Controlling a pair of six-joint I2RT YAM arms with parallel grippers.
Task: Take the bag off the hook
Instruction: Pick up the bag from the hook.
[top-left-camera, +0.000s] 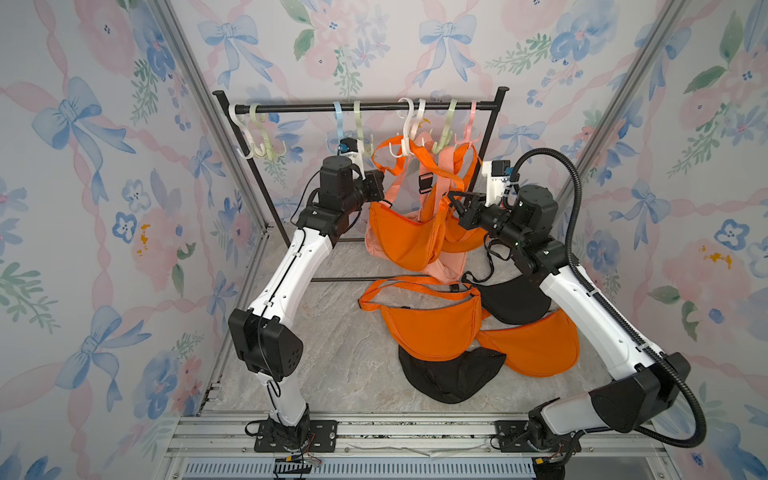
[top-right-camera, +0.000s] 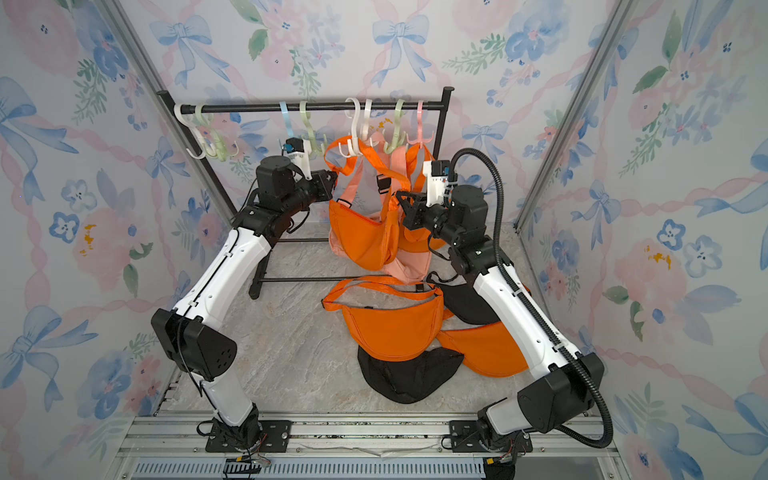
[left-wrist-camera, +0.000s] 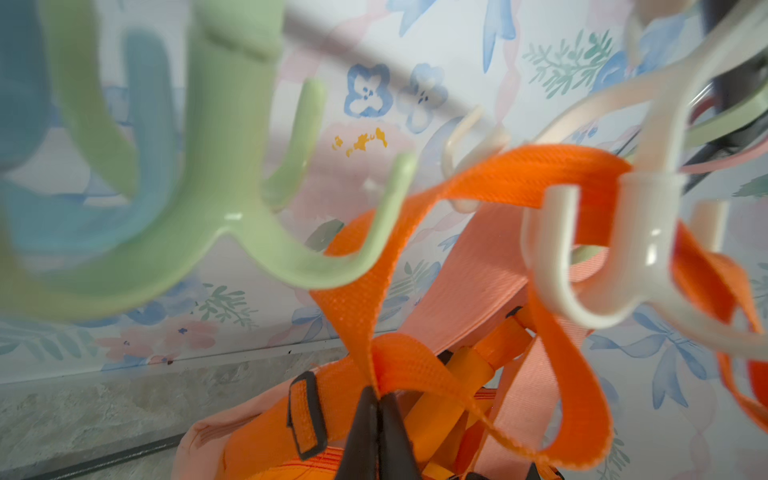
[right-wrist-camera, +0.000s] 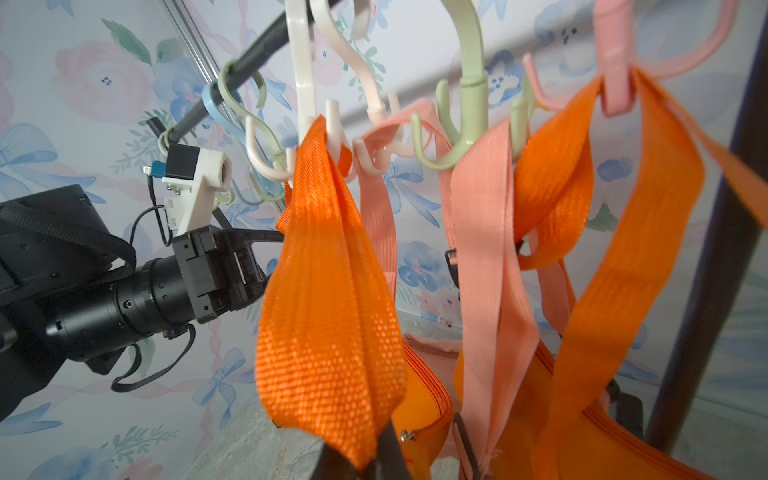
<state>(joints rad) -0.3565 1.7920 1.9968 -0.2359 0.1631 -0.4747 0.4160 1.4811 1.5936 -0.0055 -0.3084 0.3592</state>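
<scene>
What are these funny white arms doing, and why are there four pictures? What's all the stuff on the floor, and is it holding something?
Those are two robot arms, bolted down at the front of a booth with flowery walls. Two pictures look down from above. The other two come from little cameras on the arms' wrists. At the back, a black rail carries coloured plastic hooks. Bags hang from them, like this orange bag and pink bag. On the floor lie two more orange bags and two black bags. Each arm ends in a pinching tool. The left tool and the right tool are both shut on the orange strap that loops over a white hook.
</scene>
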